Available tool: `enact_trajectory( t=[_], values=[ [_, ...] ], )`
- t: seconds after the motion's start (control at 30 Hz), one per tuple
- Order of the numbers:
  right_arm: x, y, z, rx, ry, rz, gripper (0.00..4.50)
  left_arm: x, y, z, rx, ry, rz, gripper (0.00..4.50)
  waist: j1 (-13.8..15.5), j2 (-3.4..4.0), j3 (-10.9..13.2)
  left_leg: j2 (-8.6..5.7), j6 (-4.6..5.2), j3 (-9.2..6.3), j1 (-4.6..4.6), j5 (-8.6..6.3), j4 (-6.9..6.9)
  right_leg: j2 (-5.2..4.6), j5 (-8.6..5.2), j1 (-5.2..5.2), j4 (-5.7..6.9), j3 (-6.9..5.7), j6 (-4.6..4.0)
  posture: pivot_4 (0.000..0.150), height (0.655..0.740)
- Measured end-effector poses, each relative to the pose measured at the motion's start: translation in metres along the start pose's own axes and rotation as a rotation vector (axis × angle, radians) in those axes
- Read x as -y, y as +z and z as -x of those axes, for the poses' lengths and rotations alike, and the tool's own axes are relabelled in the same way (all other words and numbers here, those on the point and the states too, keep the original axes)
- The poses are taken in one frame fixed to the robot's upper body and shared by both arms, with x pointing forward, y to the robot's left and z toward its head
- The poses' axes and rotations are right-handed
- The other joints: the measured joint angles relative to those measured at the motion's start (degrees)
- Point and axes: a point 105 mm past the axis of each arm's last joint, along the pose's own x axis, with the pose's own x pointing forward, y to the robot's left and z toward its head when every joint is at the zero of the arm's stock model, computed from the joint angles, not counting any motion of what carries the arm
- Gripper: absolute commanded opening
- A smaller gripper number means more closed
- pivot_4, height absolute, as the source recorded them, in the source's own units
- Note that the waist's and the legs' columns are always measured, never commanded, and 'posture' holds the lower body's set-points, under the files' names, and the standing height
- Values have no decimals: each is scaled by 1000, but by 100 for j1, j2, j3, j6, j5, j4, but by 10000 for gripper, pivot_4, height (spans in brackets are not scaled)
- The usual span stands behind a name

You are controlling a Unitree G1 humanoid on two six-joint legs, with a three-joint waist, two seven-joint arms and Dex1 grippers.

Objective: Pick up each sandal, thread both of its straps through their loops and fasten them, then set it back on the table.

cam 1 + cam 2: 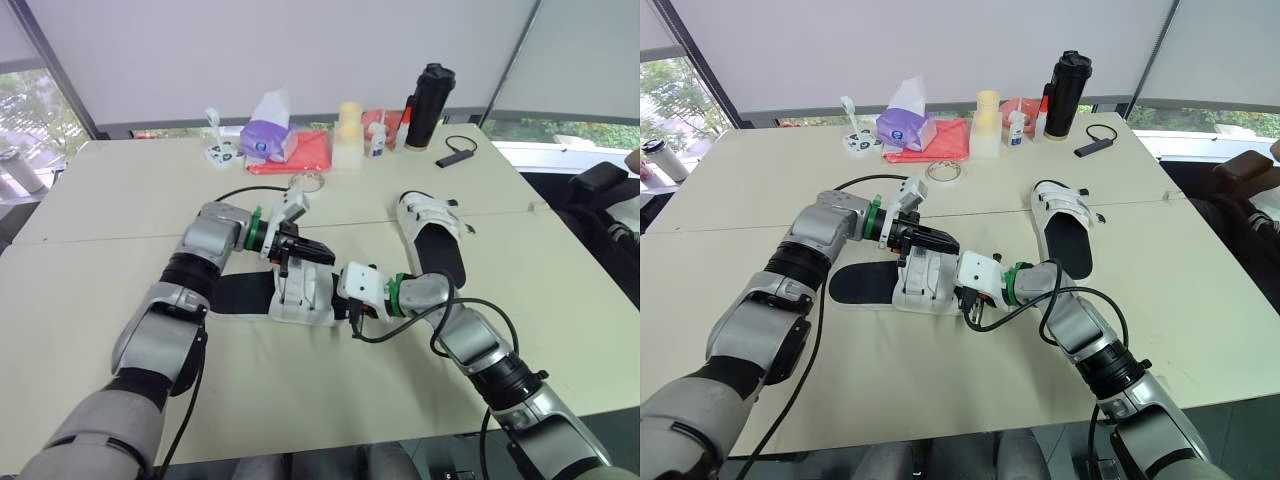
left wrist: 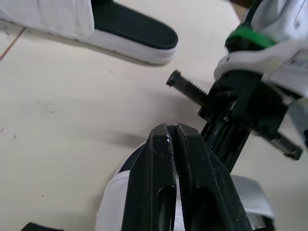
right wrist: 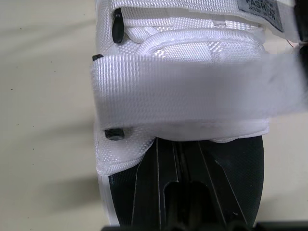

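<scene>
Label (image 3: pixel 258 10) on sandal (image 3: pixel 178 96) reads "FASHION".

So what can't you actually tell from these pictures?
Near sandal: in the head views the left gripper and right gripper cover its strap ends, so threading is unclear.
Left wrist view: the left gripper is shut, but its own fingers hide what it pinches.
Far sandal: its fastenings are too small to judge.

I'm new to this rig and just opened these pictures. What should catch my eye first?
At the middle of the table, the left gripper and right gripper meet from either side at a white sandal with a black footbed. A second sandal lies apart on the robot's right, and a tall black bottle stands at the far edge.
</scene>
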Motion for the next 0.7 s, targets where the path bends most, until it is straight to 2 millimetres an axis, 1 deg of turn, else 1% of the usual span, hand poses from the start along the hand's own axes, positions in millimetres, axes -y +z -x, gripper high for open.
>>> enact_trajectory(
  t=[0.1, 0.17, 0.23, 0.37, 0.57, 0.7],
  values=[
    [0, 0, 0, 1, -1, 0, 0, 4, 8, 5, 49, -17, 42, 500, -3, 0, 0, 0, 0, -1, 0, 0, 0, 0, 0, -1, 1, 0, 0, 1500, 7400],
    [0, 0, 0, 1, -1, 1, 0, 7, 18, 13, 97, -27, 69, 500, -9, 1, 1, 0, 0, -1, 0, 0, 0, 1, 0, -1, 3, 0, 0, 1500, 7400],
    [0, 0, 0, 1, -1, 1, 0, 9, 21, 21, 121, -27, 90, 500, -8, 1, 1, 0, 0, -2, 0, 0, 0, 1, 1, -1, 4, 0, -2, 1500, 7400],
    [0, 0, 0, -1, -2, 1, 0, 7, 17, 24, 133, -8, 115, 500, -5, 1, 1, 0, 0, -3, 0, 0, 3, 2, 3, 0, 5, 0, -5, 1500, 7400],
    [0, 0, 0, -1, 0, 3, 0, -1, 8, 24, 133, 50, 114, 500, -2, 1, 1, -1, 0, -4, 0, 0, 3, 2, 4, 0, 5, 0, -7, 1500, 7400],
    [0, 0, 1, -4, -1, 3, 0, -8, 2, 21, 137, 83, 126, 500, 3, 1, 1, -1, 0, -4, 0, 0, 3, 2, 4, 1, 5, 0, -6, 1500, 7400]
  ],
)
